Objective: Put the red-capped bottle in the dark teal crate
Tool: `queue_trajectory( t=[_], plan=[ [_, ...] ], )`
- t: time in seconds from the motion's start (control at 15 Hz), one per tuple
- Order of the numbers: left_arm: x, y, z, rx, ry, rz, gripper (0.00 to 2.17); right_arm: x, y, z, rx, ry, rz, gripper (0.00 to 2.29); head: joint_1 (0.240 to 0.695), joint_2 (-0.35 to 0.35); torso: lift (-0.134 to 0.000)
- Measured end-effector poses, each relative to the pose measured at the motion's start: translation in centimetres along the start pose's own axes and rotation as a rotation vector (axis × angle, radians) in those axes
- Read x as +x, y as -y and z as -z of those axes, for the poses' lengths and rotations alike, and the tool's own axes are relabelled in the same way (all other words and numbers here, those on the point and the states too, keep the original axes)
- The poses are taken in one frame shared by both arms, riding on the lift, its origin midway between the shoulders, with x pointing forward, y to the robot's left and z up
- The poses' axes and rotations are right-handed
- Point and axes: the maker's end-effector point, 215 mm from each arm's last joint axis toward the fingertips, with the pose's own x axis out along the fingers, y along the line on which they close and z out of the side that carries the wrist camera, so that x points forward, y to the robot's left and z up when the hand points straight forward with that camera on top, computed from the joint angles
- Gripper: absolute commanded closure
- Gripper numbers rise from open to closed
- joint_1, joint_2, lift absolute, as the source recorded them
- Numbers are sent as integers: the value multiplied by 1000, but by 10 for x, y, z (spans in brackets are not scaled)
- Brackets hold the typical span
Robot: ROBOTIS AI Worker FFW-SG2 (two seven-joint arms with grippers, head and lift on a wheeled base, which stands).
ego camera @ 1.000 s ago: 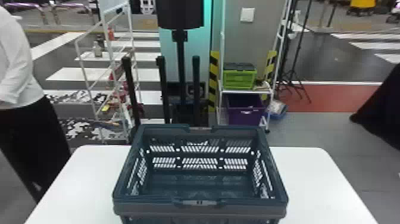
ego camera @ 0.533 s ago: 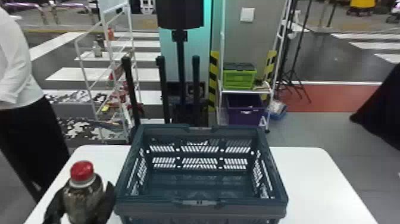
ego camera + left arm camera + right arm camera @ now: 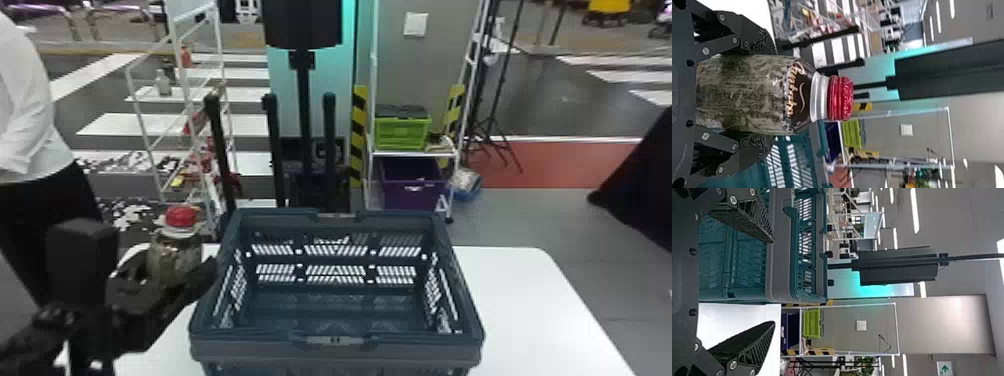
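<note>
Currently, the red-capped bottle (image 3: pixel 175 255) is grasped by the left end effector (image 3: pixel 170 270), whose two black fingers are closed against opposite sides of the bottle's body. The bottle is held upright outside the dark teal crate (image 3: pixel 345 305), just beside the crate's left wall, with its red cap (image 3: pixel 180 216) pointed upward. In the left wrist view, the clear body with its mottled grey-green look is pressed between the finger pads (image 3: pixel 764 43), and a dark band with light lettering is seen below the white neck. Whether the crate's rim is touched by the nearer finger cannot be told.

The crate is set on the white table (image 3: pixel 540 300), open side up, and its slotted walls and its floor are seen from above. By the right end effector (image 3: pixel 774 282), a released state is shown: its fingers are spread wide apart, near the crate, with a crate wall and part of the tabletop seen beyond them.

Behind the table, a lime green crate (image 3: pixel 402 132) is held on the shelf of a white rack (image 3: pixel 412 154), and a purple crate (image 3: pixel 412 187) is placed beneath it. A yellow-and-black striped strip (image 3: pixel 358 135) is seen beside the rack.
</note>
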Motion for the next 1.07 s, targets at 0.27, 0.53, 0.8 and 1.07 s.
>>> queue_trajectory(
  t=[0.27,0.53,0.8,1.07],
  plan=[
    [52,45,-22,99,-18,208,2091,-3,-1,3,-4,-9,7,151,499,0,0],
    [101,128,-16,249,-148,487,2091,-5,-1,9,-2,-22,16,151,499,0,0],
    [141,180,21,386,-340,657,2091,-12,1,8,4,-2,29,151,499,0,0],
    [164,200,67,467,-467,759,2091,-19,4,-1,2,32,44,151,499,0,0]
  ],
)
